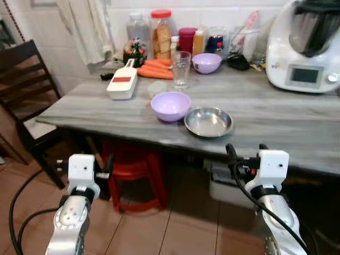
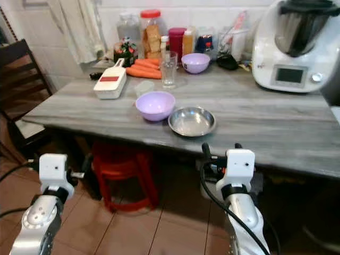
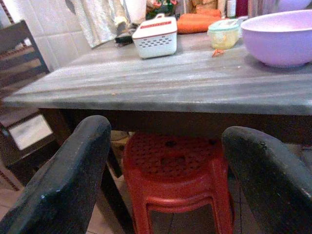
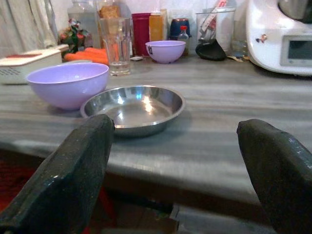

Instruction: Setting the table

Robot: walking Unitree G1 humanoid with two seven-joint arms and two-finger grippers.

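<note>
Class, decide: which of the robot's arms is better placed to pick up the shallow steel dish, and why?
Right. The right gripper is open, just in front of the table edge, directly before the shallow round steel dish. The left gripper, also open, faces the red plastic stool further left.

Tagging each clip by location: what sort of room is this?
Most likely a home kitchen or dining corner: a grey table against a tiled wall holds a white kitchen machine, jars and carrots, with bowls laid out and a red stool beneath.

A red plastic stool (image 1: pixel 139 170) sits under the grey table (image 1: pixel 276 122). A dark wooden chair (image 1: pixel 24 79) stands at its left end, carrots (image 1: pixel 155 69) (bright orange) lie beside a white slicer box (image 1: pixel 122 82), and a white kitchen machine (image 1: pixel 305 45) stands far right.
</note>
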